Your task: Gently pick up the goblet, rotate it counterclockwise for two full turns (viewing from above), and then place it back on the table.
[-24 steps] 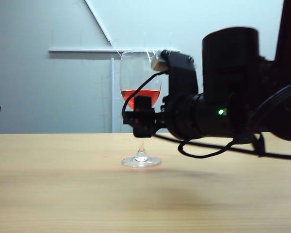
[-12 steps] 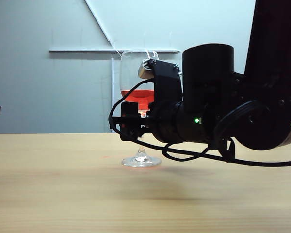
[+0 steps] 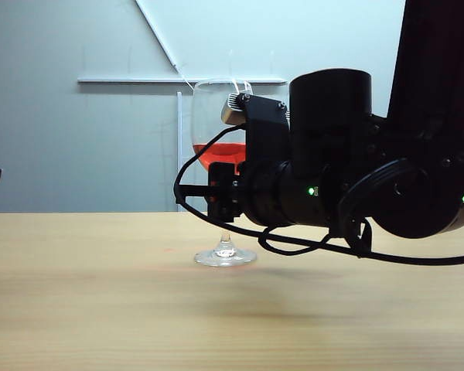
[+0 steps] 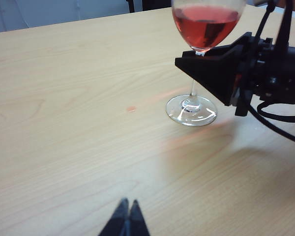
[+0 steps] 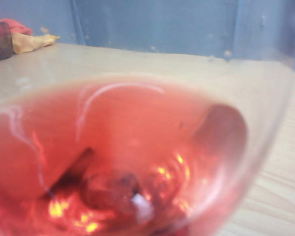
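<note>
Black arm (image 3: pixel 356 178), looping cables, green indicator lights.

Backdrop: a pale wall (image 3: pixel 77 147) beyond the far edge.
A white horizontal rail (image 3: pixel 131 80) crosses it, met by a diagonal strip (image 3: pixel 156 35) and a vertical one.

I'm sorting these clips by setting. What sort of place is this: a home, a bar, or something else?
Most likely a lab or test room, not a bar. A lone goblet stands on a bare wood-grain table before plain grey walls, and the right tool of a black robot arm sits at its stem; the left tool hovers apart.
</note>
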Robot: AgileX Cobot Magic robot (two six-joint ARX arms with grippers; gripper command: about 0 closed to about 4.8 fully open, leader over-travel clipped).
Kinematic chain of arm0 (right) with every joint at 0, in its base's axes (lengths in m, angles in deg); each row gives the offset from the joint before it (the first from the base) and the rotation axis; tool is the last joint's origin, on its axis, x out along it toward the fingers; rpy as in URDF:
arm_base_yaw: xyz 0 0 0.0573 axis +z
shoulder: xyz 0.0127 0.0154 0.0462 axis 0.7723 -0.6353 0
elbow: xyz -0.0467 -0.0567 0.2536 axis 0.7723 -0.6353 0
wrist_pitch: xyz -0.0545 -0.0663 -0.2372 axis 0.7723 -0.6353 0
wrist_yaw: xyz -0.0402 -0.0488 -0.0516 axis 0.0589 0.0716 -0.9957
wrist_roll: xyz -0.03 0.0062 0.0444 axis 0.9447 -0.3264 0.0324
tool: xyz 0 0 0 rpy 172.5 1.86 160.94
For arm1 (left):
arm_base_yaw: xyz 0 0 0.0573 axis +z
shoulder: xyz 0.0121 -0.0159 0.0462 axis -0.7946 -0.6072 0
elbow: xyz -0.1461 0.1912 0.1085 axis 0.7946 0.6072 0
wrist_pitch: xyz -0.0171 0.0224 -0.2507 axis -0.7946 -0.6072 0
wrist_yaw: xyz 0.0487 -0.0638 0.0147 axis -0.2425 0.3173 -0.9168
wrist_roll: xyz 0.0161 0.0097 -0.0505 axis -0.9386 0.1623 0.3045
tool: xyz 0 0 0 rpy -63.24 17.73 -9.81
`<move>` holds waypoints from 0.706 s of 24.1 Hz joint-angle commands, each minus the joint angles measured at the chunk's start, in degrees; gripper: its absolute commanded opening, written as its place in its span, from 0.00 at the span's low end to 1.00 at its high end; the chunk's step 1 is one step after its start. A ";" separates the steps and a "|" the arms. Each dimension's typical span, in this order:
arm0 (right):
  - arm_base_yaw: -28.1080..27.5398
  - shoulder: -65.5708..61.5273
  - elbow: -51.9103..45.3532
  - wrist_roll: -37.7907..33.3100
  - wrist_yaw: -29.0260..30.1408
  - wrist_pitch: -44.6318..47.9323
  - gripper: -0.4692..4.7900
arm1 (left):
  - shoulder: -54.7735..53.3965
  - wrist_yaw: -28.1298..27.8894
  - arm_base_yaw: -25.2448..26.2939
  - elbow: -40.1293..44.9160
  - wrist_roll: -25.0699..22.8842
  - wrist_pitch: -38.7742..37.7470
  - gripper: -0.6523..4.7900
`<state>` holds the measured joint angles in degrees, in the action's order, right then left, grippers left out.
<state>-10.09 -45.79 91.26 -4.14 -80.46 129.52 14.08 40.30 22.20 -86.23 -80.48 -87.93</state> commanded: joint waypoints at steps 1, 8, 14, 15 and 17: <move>0.04 0.15 0.17 0.15 -0.13 0.87 0.33 | -0.04 0.09 0.00 -0.17 -0.02 0.50 0.11; 0.04 0.15 0.17 0.13 -0.13 1.05 0.25 | -0.04 0.09 0.00 -0.17 -0.02 0.50 0.11; 0.04 0.17 0.17 0.11 -0.13 1.09 0.18 | -0.04 0.09 0.00 -0.17 -0.02 0.50 0.11; 0.04 0.17 0.17 0.11 -0.13 1.09 0.18 | -0.04 0.09 0.00 -0.17 -0.02 0.50 0.11; 0.04 0.17 0.17 0.11 -0.13 1.20 0.18 | -0.04 0.09 0.00 -0.17 -0.02 0.50 0.11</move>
<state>-10.09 -45.84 91.24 -3.94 -80.48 129.37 14.08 40.30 22.20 -86.23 -80.48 -87.93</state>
